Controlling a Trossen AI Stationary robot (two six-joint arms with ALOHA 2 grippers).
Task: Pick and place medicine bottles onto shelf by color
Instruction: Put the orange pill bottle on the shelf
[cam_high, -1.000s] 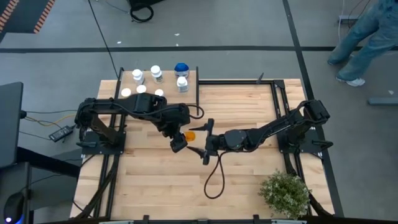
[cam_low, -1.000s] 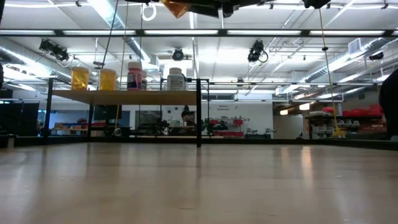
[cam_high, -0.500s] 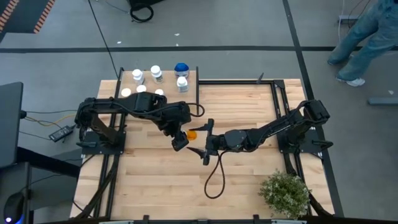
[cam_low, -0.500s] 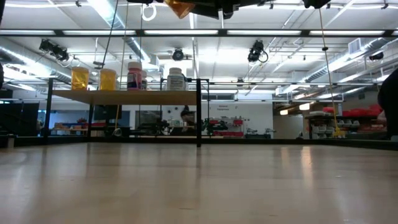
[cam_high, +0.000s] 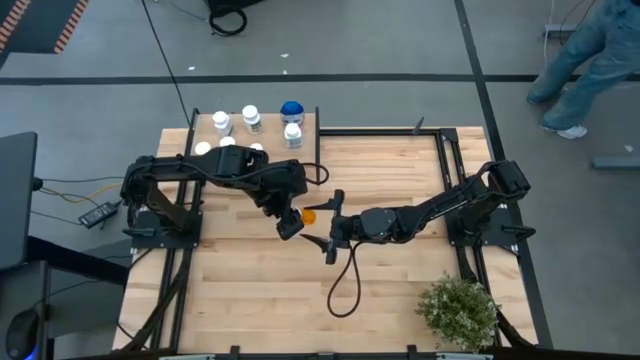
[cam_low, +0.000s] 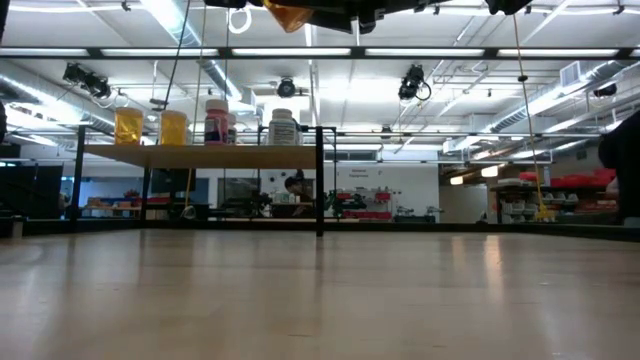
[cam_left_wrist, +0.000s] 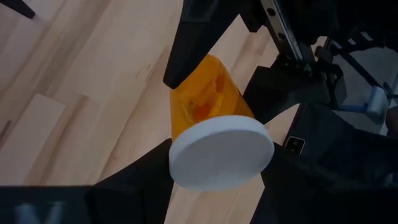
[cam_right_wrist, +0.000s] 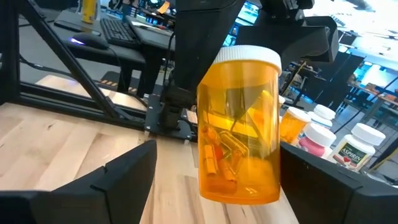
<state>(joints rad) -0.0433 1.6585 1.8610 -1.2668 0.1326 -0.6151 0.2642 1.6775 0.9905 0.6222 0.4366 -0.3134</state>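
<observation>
Counting six white-capped medicine bottles and one blue-topped bottle (cam_high: 291, 109) on the small light-wood shelf (cam_high: 306, 122), an eighth, translucent orange bottle (cam_high: 308, 215) hangs above mid-table, long axis upright, white cap up. The left gripper (cam_high: 291, 220) clasps it; the right gripper (cam_high: 327, 225), fingers spread, flanks it.

6 white-capped bottles on the shelf (cam_high: 305, 122), 1 blue-topped bottle (cam_high: 291, 109), 1 orange bottle (cam_high: 307, 215) held aloft, 1 potted plant (cam_high: 458, 310), 2 arms
</observation>
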